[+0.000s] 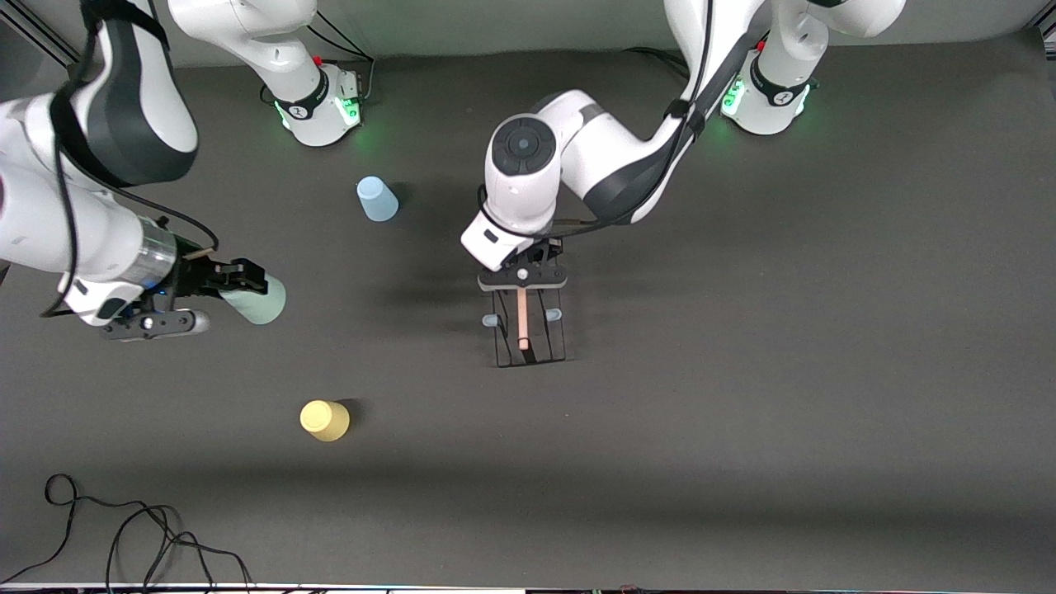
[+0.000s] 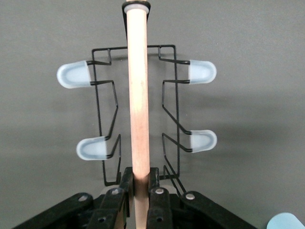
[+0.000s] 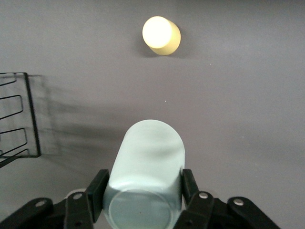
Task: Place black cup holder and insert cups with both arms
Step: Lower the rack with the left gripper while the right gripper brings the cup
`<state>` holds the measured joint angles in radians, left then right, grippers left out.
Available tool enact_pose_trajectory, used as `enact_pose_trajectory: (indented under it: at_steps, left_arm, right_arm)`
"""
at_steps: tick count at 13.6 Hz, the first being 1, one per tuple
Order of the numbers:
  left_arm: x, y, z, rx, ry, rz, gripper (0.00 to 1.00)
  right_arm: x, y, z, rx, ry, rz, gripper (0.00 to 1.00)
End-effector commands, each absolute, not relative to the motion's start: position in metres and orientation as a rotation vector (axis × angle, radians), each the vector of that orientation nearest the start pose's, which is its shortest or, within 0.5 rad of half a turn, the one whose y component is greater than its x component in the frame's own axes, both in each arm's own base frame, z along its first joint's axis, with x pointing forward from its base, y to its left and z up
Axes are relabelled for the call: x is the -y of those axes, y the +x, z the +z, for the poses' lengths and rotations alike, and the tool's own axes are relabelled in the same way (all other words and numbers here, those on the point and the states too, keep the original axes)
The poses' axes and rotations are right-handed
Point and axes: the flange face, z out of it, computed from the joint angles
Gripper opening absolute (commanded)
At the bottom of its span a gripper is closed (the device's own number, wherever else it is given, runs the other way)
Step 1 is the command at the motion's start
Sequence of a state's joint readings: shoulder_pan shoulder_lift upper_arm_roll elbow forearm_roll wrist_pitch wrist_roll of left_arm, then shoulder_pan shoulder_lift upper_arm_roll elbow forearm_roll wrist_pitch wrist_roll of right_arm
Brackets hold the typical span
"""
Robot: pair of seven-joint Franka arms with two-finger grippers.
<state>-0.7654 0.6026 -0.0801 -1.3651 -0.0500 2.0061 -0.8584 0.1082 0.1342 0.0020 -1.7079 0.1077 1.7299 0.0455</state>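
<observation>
two tools work over the dark grey table [image 1: 742,371]. front view: the left tool [image 1: 522,280] is clamped on the wooden rod [image 1: 522,318] of the black cup holder [image 1: 532,342] at mid-table; the right tool [image 1: 235,285] grips the mint cup [image 1: 260,304], tipped sideways. blue cup [image 1: 377,199] and yellow cup [image 1: 325,420] stand apart. left wrist view: pale pegs [image 2: 74,75] flank the rod. right wrist view: fingers [image 3: 96,193] squeeze the cup's sides.
</observation>
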Motion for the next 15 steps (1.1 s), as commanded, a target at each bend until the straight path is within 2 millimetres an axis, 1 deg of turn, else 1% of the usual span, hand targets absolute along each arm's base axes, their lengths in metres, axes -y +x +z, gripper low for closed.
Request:
enact_pose_trajectory:
  at_steps: [1,3,4,5,6,7,8,9,10,11,12,14,15]
  left_arm:
    - [0.546,0.491,0.370,0.096,-3.245,0.012,0.00]
    - [0.547,0.493,0.362,0.095,-3.245,0.012,0.00]
    - [0.548,0.493,0.361,0.092,-3.248,0.005,0.02]
    - [0.548,0.493,0.358,0.092,-3.244,0.010,0.75]
    - [0.547,0.494,0.358,0.089,-3.242,0.013,0.99]
    - [0.545,0.494,0.359,0.091,-3.235,0.023,1.00]
    - [0.539,0.499,0.363,0.092,-3.233,0.022,1.00]
    - [0.531,0.505,0.376,0.107,-3.235,0.006,1.00]
    - [0.513,0.515,0.390,0.116,-3.223,0.011,1.00]
    - [0.486,0.530,0.404,0.111,-3.211,0.038,1.00]
    - [0.460,0.543,0.416,0.091,-3.208,0.073,1.00]
    - [0.400,0.561,0.438,0.107,-3.217,0.087,1.00]
    - [0.367,0.569,0.449,0.097,-3.220,0.083,1.00]
  right_arm:
    - [-0.087,0.598,0.494,-0.005,-2.964,0.208,0.26]
    - [-0.095,0.599,0.493,-0.078,-2.921,0.207,0.26]
    - [-0.106,0.600,0.491,-0.113,-2.909,0.217,0.25]
    - [-0.126,0.598,0.486,-0.132,-2.914,0.239,0.25]
    - [-0.147,0.593,0.485,-0.138,-2.926,0.252,0.25]
    - [-0.158,0.591,0.482,-0.159,-2.932,0.258,0.25]
    - [-0.169,0.589,0.479,-0.179,-2.935,0.268,0.25]
    - [-0.187,0.585,0.469,-0.198,-2.932,0.300,0.25]
    - [-0.213,0.578,0.458,-0.218,-2.941,0.318,0.25]
    - [-0.233,0.572,0.455,-0.254,-2.945,0.315,0.25]
    - [-0.246,0.568,0.448,-0.279,-2.951,0.333,0.25]
    - [-0.280,0.556,0.438,-0.288,-2.965,0.356,0.24]
    - [-0.300,0.549,0.433,-0.317,-2.968,0.351,0.24]
